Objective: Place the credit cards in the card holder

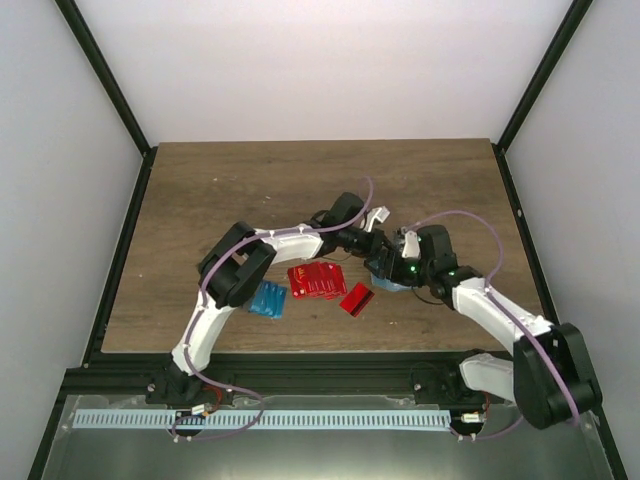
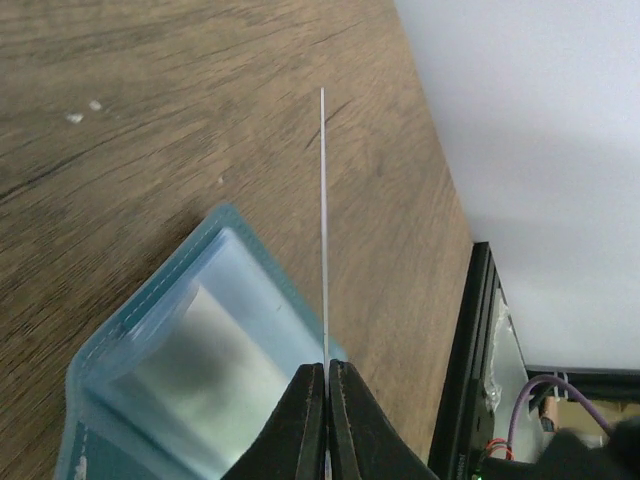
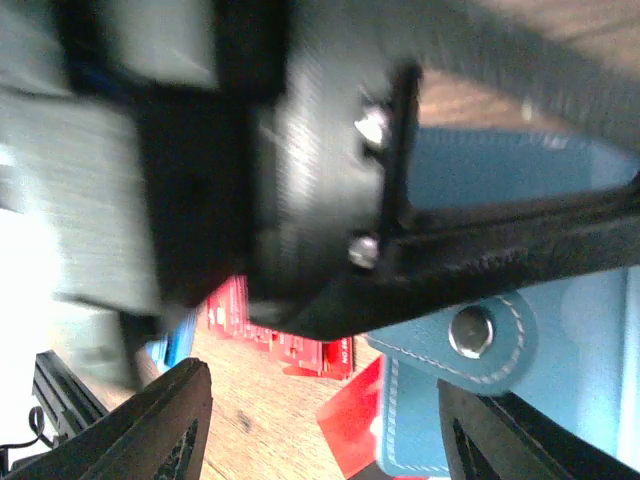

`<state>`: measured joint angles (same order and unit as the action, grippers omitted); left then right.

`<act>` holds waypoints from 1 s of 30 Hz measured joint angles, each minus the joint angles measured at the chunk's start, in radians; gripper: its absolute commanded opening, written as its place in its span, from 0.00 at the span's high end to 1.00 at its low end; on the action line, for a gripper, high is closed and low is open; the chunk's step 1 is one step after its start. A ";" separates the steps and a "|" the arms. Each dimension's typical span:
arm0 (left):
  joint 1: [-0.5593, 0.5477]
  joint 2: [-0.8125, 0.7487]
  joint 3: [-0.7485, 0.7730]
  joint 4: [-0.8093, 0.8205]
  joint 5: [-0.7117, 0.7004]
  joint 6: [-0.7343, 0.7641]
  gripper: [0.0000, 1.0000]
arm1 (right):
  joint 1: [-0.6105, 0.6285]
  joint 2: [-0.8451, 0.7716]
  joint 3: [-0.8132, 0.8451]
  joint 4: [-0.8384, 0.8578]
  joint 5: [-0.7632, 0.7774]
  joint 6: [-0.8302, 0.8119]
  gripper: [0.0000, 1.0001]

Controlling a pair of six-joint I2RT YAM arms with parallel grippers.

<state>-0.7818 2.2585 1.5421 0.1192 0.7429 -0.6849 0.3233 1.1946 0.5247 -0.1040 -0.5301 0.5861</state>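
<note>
Wooden table [image 1: 250, 180]: left tool [image 2: 327, 372] pinches one card [image 2: 323, 200] edge-on at the open holder [image 2: 200, 380]; right tool [image 3: 330, 410] gapes beside it, while red cards [image 1: 315, 280] and blue cards [image 1: 268, 298] lie loose near the holder.

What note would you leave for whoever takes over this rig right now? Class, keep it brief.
Left gripper: jaws shut on a thin card, seen edge-on, at the open card holder.
Right gripper: jaws apart beside the holder, gripping nothing.
On the table: red cards, one separate red card, blue cards.
Done: one card in the jaws; none seen inside the holder.
Left to do: insert it, then the rest.
</note>
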 measured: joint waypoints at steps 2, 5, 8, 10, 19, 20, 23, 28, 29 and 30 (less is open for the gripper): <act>-0.001 0.000 -0.014 0.002 -0.008 0.005 0.96 | -0.001 -0.038 0.021 -0.037 0.020 -0.008 0.35; 0.000 0.000 -0.027 0.009 -0.020 0.010 0.96 | -0.002 -0.095 0.051 -0.100 0.062 -0.020 0.35; 0.000 0.000 -0.040 0.011 -0.031 0.018 0.96 | -0.004 -0.136 0.076 -0.161 0.130 -0.027 0.34; 0.000 0.000 -0.057 0.014 -0.039 0.030 0.96 | -0.010 -0.158 0.088 -0.203 0.203 -0.027 0.34; 0.000 -0.019 -0.141 0.026 -0.061 0.093 0.96 | -0.102 -0.119 0.088 -0.282 0.372 0.001 0.20; 0.000 -0.023 -0.144 0.026 -0.060 0.099 0.96 | -0.104 -0.103 0.086 -0.278 0.374 0.006 0.20; 0.000 -0.031 -0.149 0.025 -0.061 0.115 0.96 | -0.105 -0.040 0.078 -0.266 0.378 0.013 0.20; 0.000 -0.040 -0.159 0.019 -0.066 0.138 0.96 | -0.124 0.048 0.048 -0.224 0.381 0.021 0.25; 0.000 -0.042 -0.159 0.016 -0.066 0.142 0.96 | -0.130 0.061 0.043 -0.218 0.381 0.021 0.26; 0.000 -0.046 -0.163 0.014 -0.068 0.146 0.96 | -0.135 0.074 0.039 -0.209 0.379 0.023 0.28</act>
<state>-0.7815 2.2127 1.3796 0.1333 0.6750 -0.5392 0.1886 1.2690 0.5636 -0.3126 -0.1509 0.6090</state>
